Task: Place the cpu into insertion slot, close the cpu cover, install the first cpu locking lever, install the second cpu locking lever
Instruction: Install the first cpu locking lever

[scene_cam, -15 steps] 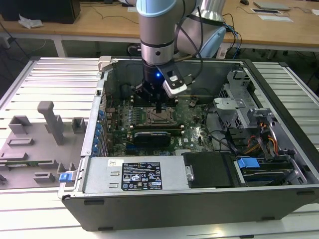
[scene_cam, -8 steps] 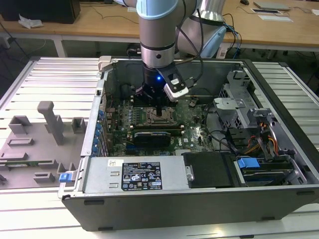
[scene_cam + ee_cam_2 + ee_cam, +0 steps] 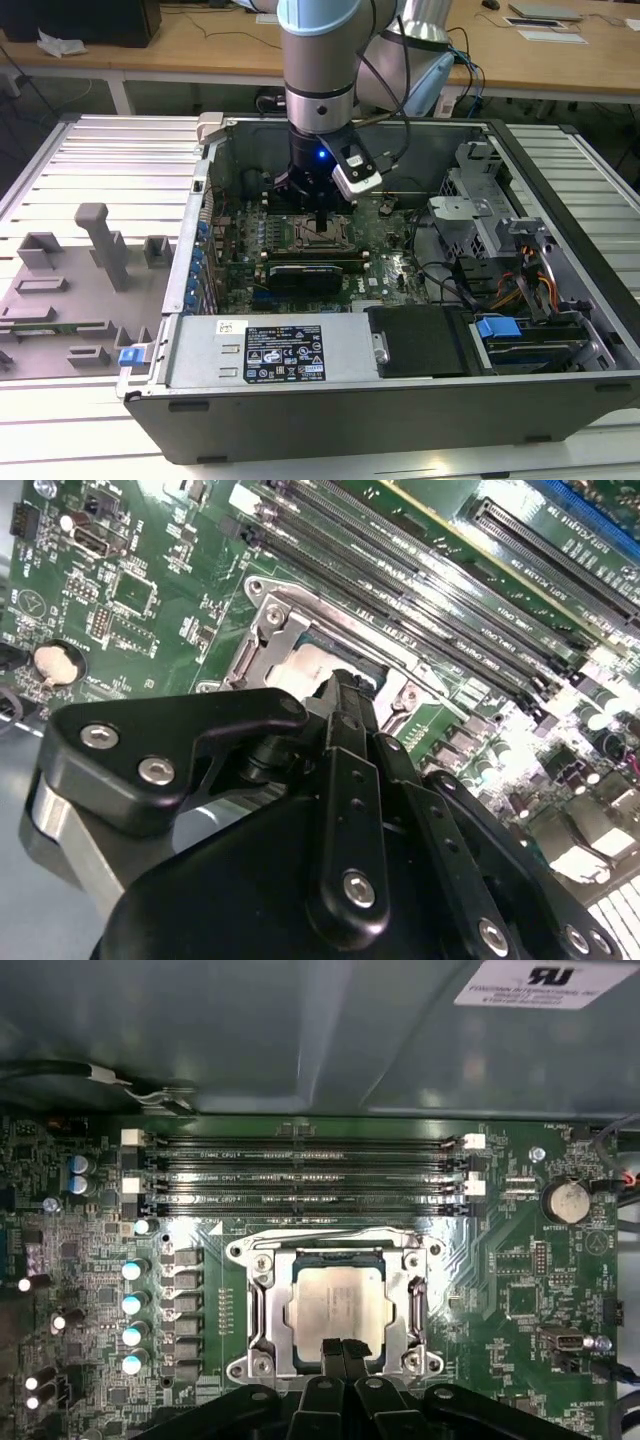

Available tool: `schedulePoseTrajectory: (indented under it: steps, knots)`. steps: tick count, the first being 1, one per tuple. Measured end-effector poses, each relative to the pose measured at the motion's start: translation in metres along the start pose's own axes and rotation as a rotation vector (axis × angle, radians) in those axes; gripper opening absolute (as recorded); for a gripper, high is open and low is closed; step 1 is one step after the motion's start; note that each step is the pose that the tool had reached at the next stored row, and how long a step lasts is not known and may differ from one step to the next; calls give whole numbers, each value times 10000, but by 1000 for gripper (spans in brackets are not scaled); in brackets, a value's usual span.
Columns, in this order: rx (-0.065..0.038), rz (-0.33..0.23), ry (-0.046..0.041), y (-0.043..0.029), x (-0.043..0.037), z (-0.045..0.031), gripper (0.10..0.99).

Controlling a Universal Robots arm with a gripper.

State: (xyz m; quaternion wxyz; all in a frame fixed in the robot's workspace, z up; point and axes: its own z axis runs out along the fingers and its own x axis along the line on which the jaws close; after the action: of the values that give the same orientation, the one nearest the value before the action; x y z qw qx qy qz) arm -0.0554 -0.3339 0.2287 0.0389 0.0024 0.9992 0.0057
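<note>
The cpu (image 3: 335, 1300), a silver-grey square chip, lies flat in the insertion slot (image 3: 300, 1258) on the green motherboard. The cpu cover (image 3: 268, 1305), a steel frame plate, lies down around the chip, which shows through its cut-out. My gripper (image 3: 344, 1348) hovers over the middle of the socket, its two black fingertips pressed together with nothing visible between them. In the second wrist view the gripper (image 3: 345, 692) points down at the cpu (image 3: 305, 670) and hides part of the socket. In the exterior view the gripper (image 3: 319, 222) hangs straight down inside the open computer case, over the socket.
Long black memory slots (image 3: 300, 1170) run beside the socket, with a coin battery (image 3: 567, 1200) and a row of capacitors (image 3: 132, 1300) nearby. The power supply (image 3: 270, 350), drive cage (image 3: 520, 300) and case walls box in the board. Grey fixtures (image 3: 70, 280) sit outside on the exterior view's left.
</note>
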Motion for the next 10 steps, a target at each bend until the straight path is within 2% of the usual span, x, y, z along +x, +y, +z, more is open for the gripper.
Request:
schedulePoseTrajectory:
  steps: [4, 10]
  knots:
    - [-1, 1, -1, 1, -8, -106, 106]
    - [1, 1, 0, 1, -8, -113, 106]
